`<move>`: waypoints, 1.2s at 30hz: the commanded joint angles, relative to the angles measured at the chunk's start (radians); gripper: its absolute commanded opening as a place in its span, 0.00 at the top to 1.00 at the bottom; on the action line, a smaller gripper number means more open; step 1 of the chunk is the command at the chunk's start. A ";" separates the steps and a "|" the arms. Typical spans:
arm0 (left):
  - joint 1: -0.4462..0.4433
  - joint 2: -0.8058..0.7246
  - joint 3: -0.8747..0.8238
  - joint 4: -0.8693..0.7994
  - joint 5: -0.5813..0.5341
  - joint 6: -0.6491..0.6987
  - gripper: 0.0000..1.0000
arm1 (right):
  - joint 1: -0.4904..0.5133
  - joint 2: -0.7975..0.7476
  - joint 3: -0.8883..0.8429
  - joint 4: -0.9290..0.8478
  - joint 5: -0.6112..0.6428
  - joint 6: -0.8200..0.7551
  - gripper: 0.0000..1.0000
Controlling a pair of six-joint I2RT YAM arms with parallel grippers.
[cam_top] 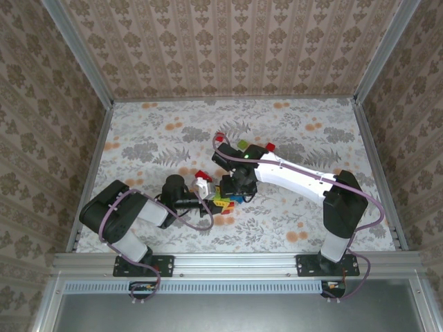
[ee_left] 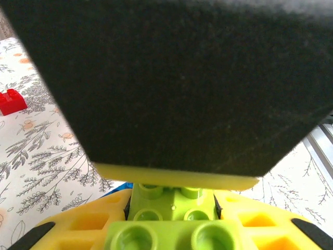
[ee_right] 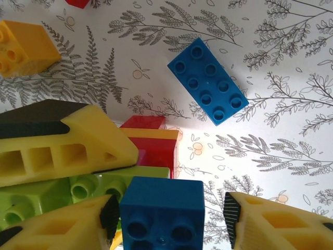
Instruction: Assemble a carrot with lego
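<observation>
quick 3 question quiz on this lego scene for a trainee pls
1. True or false: the long blue brick lies apart from the other bricks, touched by no gripper.
2. What colour is the clamped brick in the left gripper? A red, B green, C blue.
3. In a word: are the right gripper jaws open or shut around the square blue brick?

Key
1. True.
2. B.
3. Open: a gap shows between the brick and one finger pad.
</observation>
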 commanded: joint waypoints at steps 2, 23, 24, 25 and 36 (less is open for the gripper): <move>-0.014 -0.002 0.015 -0.084 -0.007 0.025 0.61 | 0.009 -0.005 -0.015 0.051 -0.012 -0.006 0.38; -0.016 0.003 0.026 -0.107 -0.013 0.028 0.60 | 0.010 -0.005 -0.082 0.003 0.065 -0.011 0.40; -0.017 0.003 0.028 -0.108 -0.013 0.026 0.60 | 0.010 -0.006 -0.088 0.003 0.070 -0.011 0.40; -0.017 0.003 0.027 -0.109 -0.013 0.027 0.59 | 0.010 -0.006 -0.094 0.005 0.071 -0.011 0.40; -0.016 -0.005 0.017 -0.091 -0.013 0.023 0.33 | 0.008 -0.030 -0.165 0.032 0.083 0.002 0.40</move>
